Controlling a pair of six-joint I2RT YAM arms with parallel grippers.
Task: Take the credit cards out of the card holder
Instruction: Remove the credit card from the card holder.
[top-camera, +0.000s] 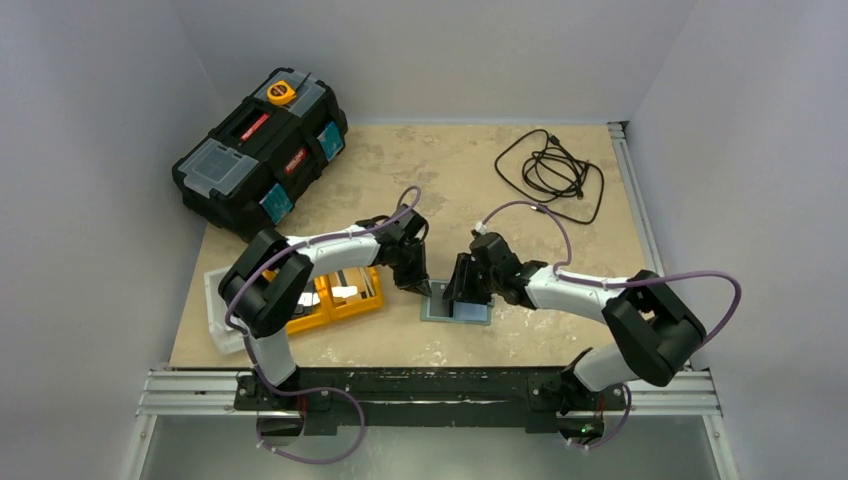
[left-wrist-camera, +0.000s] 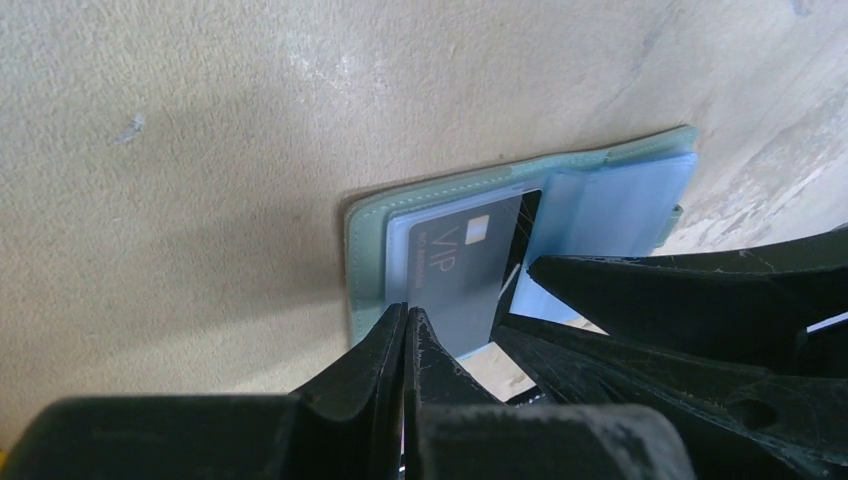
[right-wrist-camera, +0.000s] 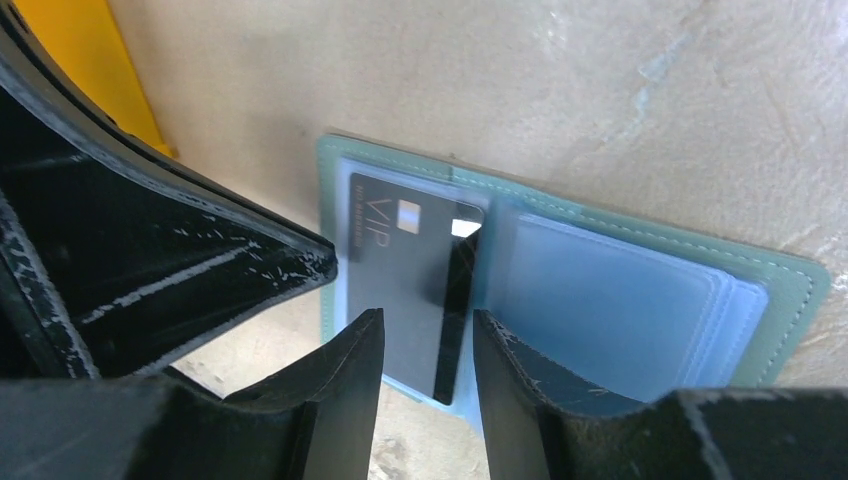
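Note:
The card holder (top-camera: 478, 312) lies open on the table, grey-green with a pale blue lining (right-wrist-camera: 620, 300). A dark grey credit card (left-wrist-camera: 465, 270) marked VIP sits in its left page. My left gripper (left-wrist-camera: 407, 318) is shut, its tips together right at the card's left edge. I cannot tell whether the card's edge is pinched between them. My right gripper (right-wrist-camera: 427, 325) is open just above the holder (right-wrist-camera: 790, 300), straddling the black stripe of the card (right-wrist-camera: 400, 270) near the fold. In the top view both grippers (top-camera: 420, 287) (top-camera: 462, 297) crowd over the holder.
An orange two-compartment tray (top-camera: 335, 295) holding flat grey pieces sits left of the holder, beside a white tray (top-camera: 215, 310). A black toolbox (top-camera: 262, 150) stands at the back left. A coiled black cable (top-camera: 550, 170) lies at the back right.

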